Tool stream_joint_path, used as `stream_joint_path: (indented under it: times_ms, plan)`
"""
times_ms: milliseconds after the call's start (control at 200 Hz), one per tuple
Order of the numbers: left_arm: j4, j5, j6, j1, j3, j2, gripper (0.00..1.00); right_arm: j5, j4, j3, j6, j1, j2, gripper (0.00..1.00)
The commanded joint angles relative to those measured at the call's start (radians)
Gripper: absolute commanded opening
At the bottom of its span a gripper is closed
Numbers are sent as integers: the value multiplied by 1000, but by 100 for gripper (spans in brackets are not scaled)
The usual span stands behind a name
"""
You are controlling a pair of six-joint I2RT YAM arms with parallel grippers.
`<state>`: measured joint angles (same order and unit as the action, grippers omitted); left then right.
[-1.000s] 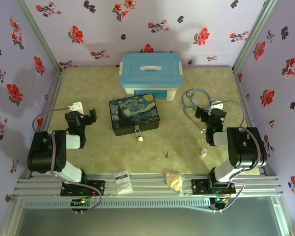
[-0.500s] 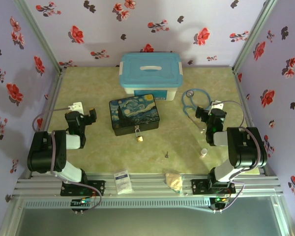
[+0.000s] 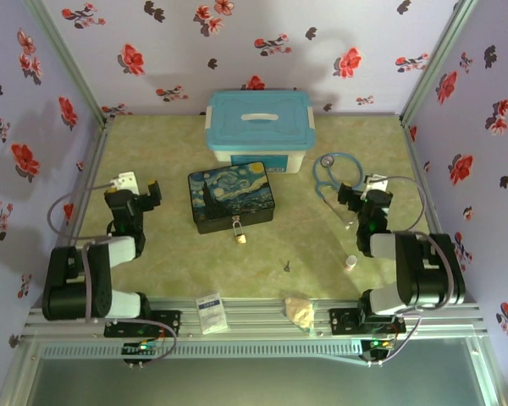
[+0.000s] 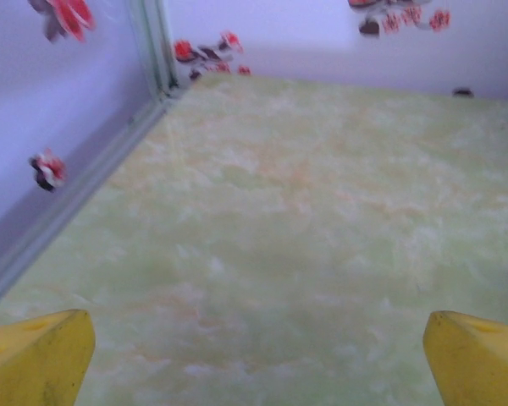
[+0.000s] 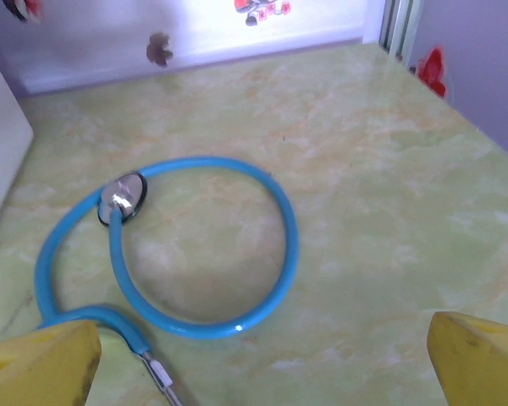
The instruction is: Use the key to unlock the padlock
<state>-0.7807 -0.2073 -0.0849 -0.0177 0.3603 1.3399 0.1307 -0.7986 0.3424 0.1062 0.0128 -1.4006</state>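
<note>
Top external view: the padlock (image 3: 240, 237) lies against the near side of the starry-night box (image 3: 230, 196); the key (image 3: 287, 267) lies apart, nearer and to the right. Both the left gripper (image 4: 258, 359) and the right gripper (image 5: 258, 359) gape wide, holding nothing.

The left end effector (image 3: 146, 196) has shifted a little toward the left wall (image 3: 34, 127) and away from its base. Behind it, the left arm (image 3: 76, 283) has stretched out, and its bulky black elbow now sits lower, nearer the desk's (image 3: 322, 254) front edge. The right arm (image 3: 423, 271) has likewise dropped its elbow farther behind the right end effector (image 3: 347, 196), which has shifted only slightly.
</note>
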Motion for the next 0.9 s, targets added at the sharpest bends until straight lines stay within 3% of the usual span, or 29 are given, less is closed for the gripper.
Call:
stream_joint_path:
  times_ms: [0, 130, 280, 415, 565, 640, 705, 895]
  plan:
    - [178, -99, -90, 4, 33, -131, 100, 27, 312, 90, 88, -5, 160, 99]
    - [627, -53, -369, -2, 165, -321, 100, 26, 722, 231, 261, -8, 263, 99]
    - [560, 241, -501, 0, 43, -537, 100, -284, 837, 229, 291, -2, 364, 99]
    - [766, 336, -569, 40, 62, -676, 100, -258, 976, 194, 369, 97, 529, 96]
    - [921, 304, -596, 247, 68, -782, 100, -167, 1178, 203, 417, 287, 588, 91]
    - [933, 303, -666, 351, 37, -799, 100, -131, 1177, 174, 443, 434, 572, 89]
    - [898, 296, -735, 451, -2, -803, 100, -29, 1201, 172, 482, 575, 529, 86]
    - [906, 37, -805, 786, -27, -830, 100, 142, 1238, 178, 635, 867, 385, 80]
